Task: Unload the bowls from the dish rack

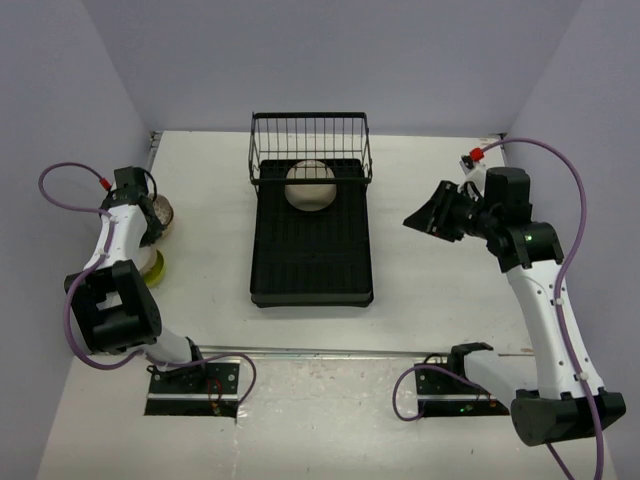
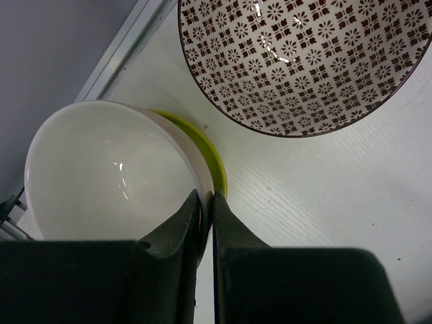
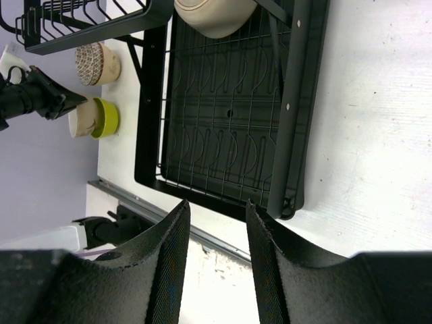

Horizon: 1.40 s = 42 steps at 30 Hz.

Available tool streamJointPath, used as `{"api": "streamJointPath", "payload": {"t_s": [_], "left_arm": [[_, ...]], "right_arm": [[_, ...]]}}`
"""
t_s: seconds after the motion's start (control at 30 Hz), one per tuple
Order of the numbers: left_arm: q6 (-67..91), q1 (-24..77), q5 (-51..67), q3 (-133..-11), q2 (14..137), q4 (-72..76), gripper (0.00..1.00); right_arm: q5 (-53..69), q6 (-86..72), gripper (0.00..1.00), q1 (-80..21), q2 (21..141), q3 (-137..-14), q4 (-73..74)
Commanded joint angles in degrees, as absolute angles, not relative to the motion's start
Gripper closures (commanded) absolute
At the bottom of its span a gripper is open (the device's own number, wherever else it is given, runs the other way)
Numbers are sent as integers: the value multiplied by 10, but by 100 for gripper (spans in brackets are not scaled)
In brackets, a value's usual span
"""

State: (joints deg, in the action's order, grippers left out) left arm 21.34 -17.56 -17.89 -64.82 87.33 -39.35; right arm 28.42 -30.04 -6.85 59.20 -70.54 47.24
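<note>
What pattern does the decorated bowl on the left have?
The decorated bowl bears dark brown floral motifs on white; the left wrist view shows it best.

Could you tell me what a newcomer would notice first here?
The black dish rack stands out in the middle, holding one beige bowl at its far end. On the left, the left gripper pinches the rim of a cream bowl nested in a lime-yellow bowl, beside a patterned bowl.

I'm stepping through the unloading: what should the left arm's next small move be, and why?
Probably open the left end effector: it pinches the rim of the cream bowl, which already looks nested in the lime-yellow bowl on the table.
</note>
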Motion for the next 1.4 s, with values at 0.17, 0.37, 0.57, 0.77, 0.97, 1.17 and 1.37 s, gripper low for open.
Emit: {"api": "streamJointPath", "payload": {"t_s": [0.17, 0.37, 0.57, 0.77, 0.97, 1.17, 1.37], "left_arm": [[186, -180, -190, -662, 876, -366, 100], [187, -180, -190, -652, 887, -364, 100], [195, -180, -188, -640, 892, -366, 100], [198, -180, -182, -642, 894, -369, 89], [201, -180, -164, -650, 888, -378, 76], [209, -179, -144, -657, 869, -389, 71], [228, -179, -101, -676, 844, -400, 66]], "right_arm": [[275, -320, 60, -70, 577, -694, 468], [283, -334, 60, -70, 574, -678, 448], [280, -337, 60, -71, 570, -666, 442], [279, -332, 60, -72, 571, -669, 444], [288, -336, 60, -71, 580, -679, 437], [290, -332, 60, -71, 584, -684, 436], [291, -327, 60, -71, 586, -692, 439]]}}
